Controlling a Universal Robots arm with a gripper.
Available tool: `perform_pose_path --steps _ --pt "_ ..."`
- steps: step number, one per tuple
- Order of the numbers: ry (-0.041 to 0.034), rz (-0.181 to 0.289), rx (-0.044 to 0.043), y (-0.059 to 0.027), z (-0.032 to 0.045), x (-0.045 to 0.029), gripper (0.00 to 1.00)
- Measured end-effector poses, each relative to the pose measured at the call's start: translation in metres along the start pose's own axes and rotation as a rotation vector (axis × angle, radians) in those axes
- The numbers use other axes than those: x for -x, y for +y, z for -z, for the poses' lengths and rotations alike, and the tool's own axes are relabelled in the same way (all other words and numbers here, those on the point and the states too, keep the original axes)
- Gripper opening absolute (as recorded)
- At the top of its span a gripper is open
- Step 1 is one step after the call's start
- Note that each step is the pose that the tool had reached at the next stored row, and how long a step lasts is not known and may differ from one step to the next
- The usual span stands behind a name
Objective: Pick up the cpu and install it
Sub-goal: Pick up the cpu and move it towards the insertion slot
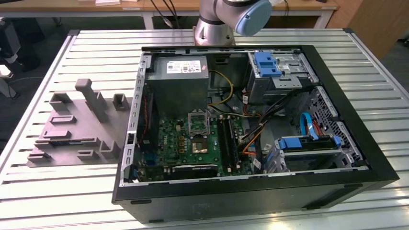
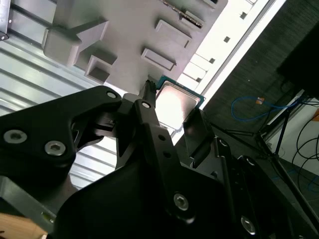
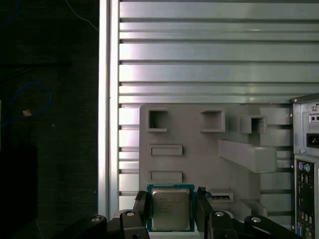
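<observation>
My gripper (image 3: 172, 199) is clamped on two opposite edges of the cpu (image 3: 170, 210), holding it above the grey tray (image 3: 199, 154). With so thin a hold, I judge it could tilt or slip and drop.

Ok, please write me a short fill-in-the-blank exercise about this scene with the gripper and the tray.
1. The gripper is shut on a small square ___.
2. The grey tray lies on a slatted metal ___.
3. The tray lies at the exterior view's ___ of the open computer case.
Missing words: chip; table; left.
</observation>
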State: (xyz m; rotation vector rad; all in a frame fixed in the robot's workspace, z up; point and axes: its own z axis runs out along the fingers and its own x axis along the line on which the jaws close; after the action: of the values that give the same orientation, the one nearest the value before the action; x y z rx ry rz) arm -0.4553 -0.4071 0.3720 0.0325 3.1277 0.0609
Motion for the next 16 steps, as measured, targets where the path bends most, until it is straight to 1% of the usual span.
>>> perform_pose_path --steps 10,16 --pt "-0.0001 -0.001 -0.0006 0.0004 0.0108 0.0001 0.47" --pt "0.0000 -0.001 -0.0008 0.0005 0.0115 0.0003 0.47"
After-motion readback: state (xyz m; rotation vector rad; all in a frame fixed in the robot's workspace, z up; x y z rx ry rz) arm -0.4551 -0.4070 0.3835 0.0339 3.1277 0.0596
